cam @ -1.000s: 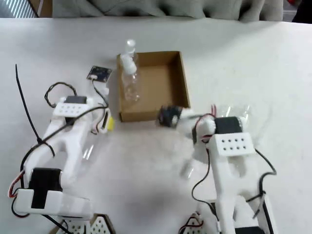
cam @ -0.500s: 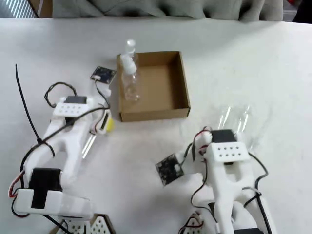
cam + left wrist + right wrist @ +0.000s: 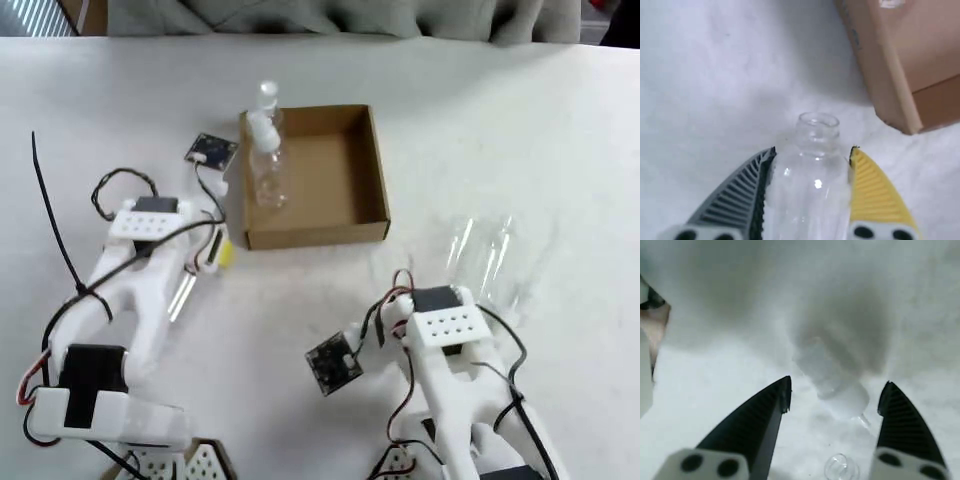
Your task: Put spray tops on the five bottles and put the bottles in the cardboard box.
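My left gripper (image 3: pixel 812 155) is shut on a clear bottle (image 3: pixel 815 170) with no top, its open neck pointing past the grey and yellow fingers. In the high view that gripper (image 3: pixel 213 252) sits just off the front left corner of the cardboard box (image 3: pixel 375 160). A bottle with a white spray top (image 3: pixel 266 150) lies against the box's left wall. My right gripper (image 3: pixel 836 386) is open low over the table, with a white spray top (image 3: pixel 832 375) lying between and just beyond its black fingers. The right arm (image 3: pixel 445 325) is in front of the box, to the right.
Clear bottles without tops (image 3: pixel 488 258) stand together to the right of the box, just beyond the right arm. The box corner (image 3: pixel 900 65) is close beside the held bottle. Cables trail from both arms.
The right arm has pulled back from the box's front wall toward the near edge of the table. The left arm and its bottle have stayed put.
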Controlling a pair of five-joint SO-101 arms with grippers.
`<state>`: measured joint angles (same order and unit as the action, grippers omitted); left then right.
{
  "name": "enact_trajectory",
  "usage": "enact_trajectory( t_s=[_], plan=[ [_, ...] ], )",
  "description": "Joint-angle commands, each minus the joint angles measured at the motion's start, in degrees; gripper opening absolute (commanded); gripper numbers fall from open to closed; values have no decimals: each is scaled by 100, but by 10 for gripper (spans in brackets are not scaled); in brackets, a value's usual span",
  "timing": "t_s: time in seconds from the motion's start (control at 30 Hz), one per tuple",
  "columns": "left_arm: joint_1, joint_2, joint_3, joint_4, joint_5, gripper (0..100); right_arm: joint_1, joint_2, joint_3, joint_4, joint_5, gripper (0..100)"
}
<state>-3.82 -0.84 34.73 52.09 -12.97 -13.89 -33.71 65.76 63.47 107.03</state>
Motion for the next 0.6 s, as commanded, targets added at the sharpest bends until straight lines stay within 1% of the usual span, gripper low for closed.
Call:
enact_trajectory(
  t_s=[0.0,0.17,0.27,0.33,0.43,0.47,0.53,0.57],
  plan=[
    [84,-286,-18,-97,-62,20,-57,-110,114,-312,-62,265],
    [84,-286,-18,-97,-62,20,-48,-101,659,-1191,-79,265],
    [84,-286,-18,-97,-62,20,-57,-110,730,-1402,-343,257],
    [84,-286,-18,-97,-62,20,-66,-110,730,-1437,-387,199],
    [84,-286,-18,-97,-62,20,-215,-110,730,-1640,-448,38],
    [84,-286,-18,-97,-62,20,-251,-110,730,-1710,-633,5],
    [84,-295,-18,-97,-62,20,-303,-154,721,-1877,-1160,47],
    [84,-295,-18,-97,-62,20,-330,-171,721,-1965,-1433,51]
  ],
)
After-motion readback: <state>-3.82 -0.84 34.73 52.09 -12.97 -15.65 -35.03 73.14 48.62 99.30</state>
